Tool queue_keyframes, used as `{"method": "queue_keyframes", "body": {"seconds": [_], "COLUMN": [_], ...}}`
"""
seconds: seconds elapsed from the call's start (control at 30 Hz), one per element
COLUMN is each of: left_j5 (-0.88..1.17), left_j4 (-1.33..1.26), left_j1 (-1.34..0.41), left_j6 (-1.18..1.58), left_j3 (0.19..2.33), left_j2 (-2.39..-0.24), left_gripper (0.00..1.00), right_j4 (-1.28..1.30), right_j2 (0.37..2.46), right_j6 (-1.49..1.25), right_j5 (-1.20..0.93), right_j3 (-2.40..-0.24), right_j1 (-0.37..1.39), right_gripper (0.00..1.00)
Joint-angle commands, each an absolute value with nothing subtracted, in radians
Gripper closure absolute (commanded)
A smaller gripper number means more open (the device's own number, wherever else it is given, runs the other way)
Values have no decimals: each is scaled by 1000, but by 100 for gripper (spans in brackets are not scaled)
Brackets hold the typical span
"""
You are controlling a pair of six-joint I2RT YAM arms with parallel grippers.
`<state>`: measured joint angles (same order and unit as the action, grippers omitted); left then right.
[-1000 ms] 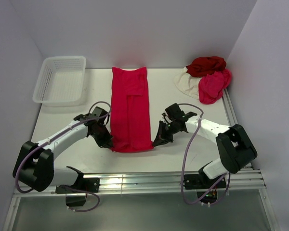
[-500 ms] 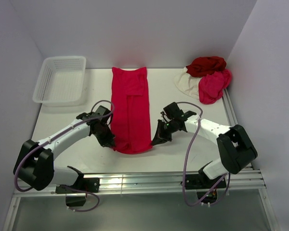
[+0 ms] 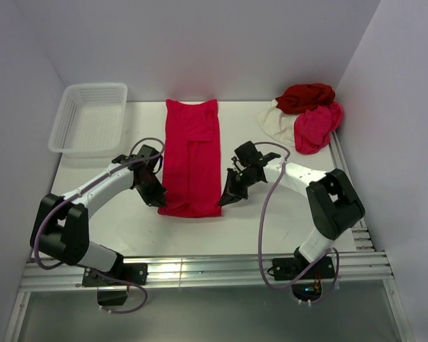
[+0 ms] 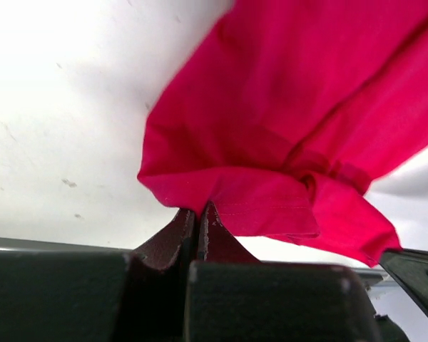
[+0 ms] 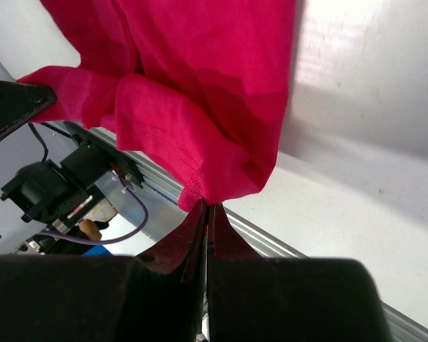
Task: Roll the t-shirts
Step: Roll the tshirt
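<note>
White walls (image 3: 200,43) close in a pale table (image 3: 271,224). On it the left gripper (image 3: 158,201) is clamped tight on the near-left corner of the crimson t-shirt (image 3: 192,153), and the right gripper (image 3: 225,200) pinches the near-right corner just as tightly. Both wrist views show the hem bunched between closed jaws and raised off the surface. Compared with a second ago, the two grippers have carried that hem farther from the arm bases, so the shirt's near end sags and curls between them. Its far end lies flat by the back wall as before. Well apart at the far left stands the mesh basket (image 3: 89,121). At the far right the dark red t-shirt (image 3: 304,96), pink t-shirt (image 3: 315,128) and cream t-shirt (image 3: 273,122) remain heaped together, unmoved.
</note>
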<state>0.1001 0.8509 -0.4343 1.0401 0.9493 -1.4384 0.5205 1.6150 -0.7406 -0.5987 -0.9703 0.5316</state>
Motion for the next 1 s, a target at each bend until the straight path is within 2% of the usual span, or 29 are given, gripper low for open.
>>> {"method": "queue_keyframes", "body": {"seconds": [0.0, 0.5, 0.57, 0.6, 0.63, 0.67, 0.8, 0.87, 0.93, 0.97], "left_j5": [86, 109, 124, 127, 130, 133, 159, 170, 167, 167], "left_j4": [844, 819, 807, 801, 798, 795, 767, 761, 773, 779], "left_j1": [-405, -327, -318, -311, -308, -302, -278, -261, -255, -249], "left_j6": [989, 931, 923, 920, 919, 917, 922, 916, 905, 893], "left_j3": [1005, 1112, 1112, 1114, 1115, 1117, 1134, 1166, 1190, 1210], "left_j2": [-1480, -1626, -1634, -1638, -1640, -1634, -1609, -1602, -1601, -1598], "left_gripper": [100, 99, 85, 69, 61, 48, 31, 30, 29, 29], "right_j4": [540, 534, 528, 522, 519, 509, 479, 447, 413, 376], "right_j2": [1650, 1773, 1782, 1789, 1790, 1789, 1766, 1734, 1683, 1665], "right_j6": [-715, -719, -723, -729, -735, -742, -759, -772, -778, -787], "right_j5": [-607, -617, -614, -612, -608, -600, -580, -575, -578, -581], "right_j3": [-1043, -1132, -1141, -1144, -1146, -1147, -1158, -1157, -1141, -1119], "right_j1": [512, 454, 451, 449, 448, 446, 428, 414, 402, 391], "right_gripper": [100, 100, 99, 91, 86, 82, 69, 61, 60, 55]}}
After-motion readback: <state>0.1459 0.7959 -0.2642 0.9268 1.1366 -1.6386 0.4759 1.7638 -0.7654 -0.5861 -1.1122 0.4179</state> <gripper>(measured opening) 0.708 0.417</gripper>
